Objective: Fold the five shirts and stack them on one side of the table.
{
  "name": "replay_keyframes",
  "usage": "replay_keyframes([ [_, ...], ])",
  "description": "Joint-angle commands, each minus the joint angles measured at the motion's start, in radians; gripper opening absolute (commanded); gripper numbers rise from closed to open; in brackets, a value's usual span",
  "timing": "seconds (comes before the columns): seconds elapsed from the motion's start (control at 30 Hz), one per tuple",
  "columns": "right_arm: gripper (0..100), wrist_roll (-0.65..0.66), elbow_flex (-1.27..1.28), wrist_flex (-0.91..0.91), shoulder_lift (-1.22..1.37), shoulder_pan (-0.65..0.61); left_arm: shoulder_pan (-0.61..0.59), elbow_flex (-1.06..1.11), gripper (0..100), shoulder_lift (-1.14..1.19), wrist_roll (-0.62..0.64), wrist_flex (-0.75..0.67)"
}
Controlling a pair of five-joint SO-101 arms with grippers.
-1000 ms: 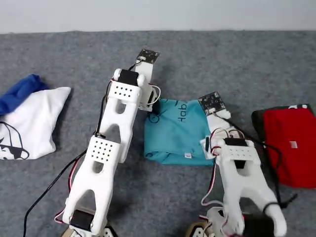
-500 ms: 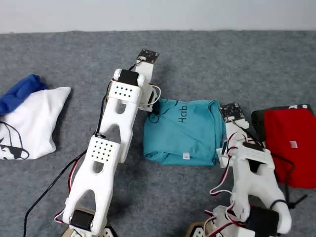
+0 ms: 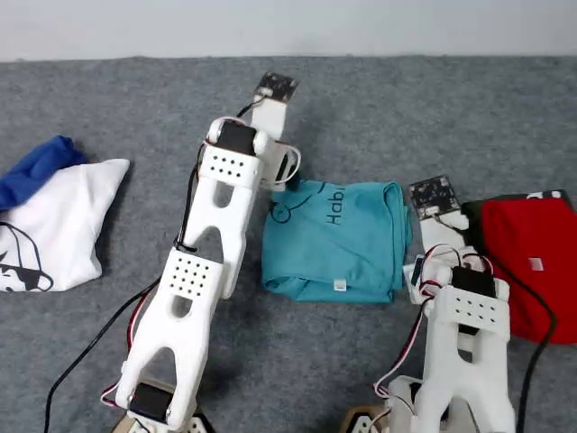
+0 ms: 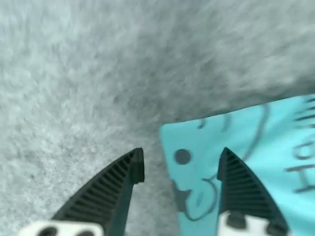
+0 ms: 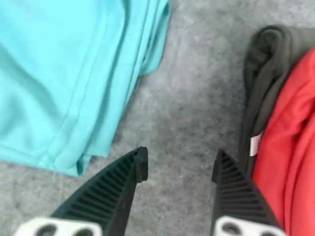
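With both pairs of fingers spread and empty, my left gripper [image 4: 181, 156] straddles the far 10 o'clock corner of the folded teal shirt [image 3: 334, 239] mid-table, while my right gripper [image 5: 180, 157] hangs beside its 3 o'clock edge, the red shirt [image 3: 527, 262] opposite.

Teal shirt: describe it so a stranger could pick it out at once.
On the grey table, look to the middle, between the white shirt and the red shirt. The teal shirt lies there folded into a rough rectangle. It alone is teal, with dark line drawing and lettering on top.
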Motion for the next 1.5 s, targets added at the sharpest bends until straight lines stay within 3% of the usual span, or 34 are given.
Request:
replay_keyframes([
  [0.0,22.9,-0.055,-0.041,-0.074,0.036,-0.053,0.035,-0.053,24,-0.121,0.002,0.018],
  [0.23,22.9,-0.155,-0.054,-0.355,0.277,-0.251,0.028,-0.058,24,-0.146,-0.005,0.017],
  [0.47,22.9,-0.186,-0.210,-0.366,0.524,-0.182,0.032,-0.058,24,-0.146,-0.003,0.017],
  [0.63,22.6,-0.183,-0.304,-0.349,0.684,-0.277,0.035,-0.058,24,-0.146,-0.002,0.017],
  [0.73,18.9,-0.183,-0.368,-0.271,0.711,-0.335,0.035,-0.058,24,-0.146,-0.002,0.017],
  [0.93,0.9,-0.140,-0.376,-0.263,0.723,-0.360,0.034,-0.058,24,-0.146,-0.002,0.017],
  [1.33,0.9,-0.138,-0.423,-0.257,0.665,-0.394,0.032,-0.053,24,-0.138,-0.003,0.017],
  [1.47,0.9,-0.135,-0.508,-0.128,0.573,-0.449,0.029,-0.053,24,-0.140,-0.003,0.017],
])
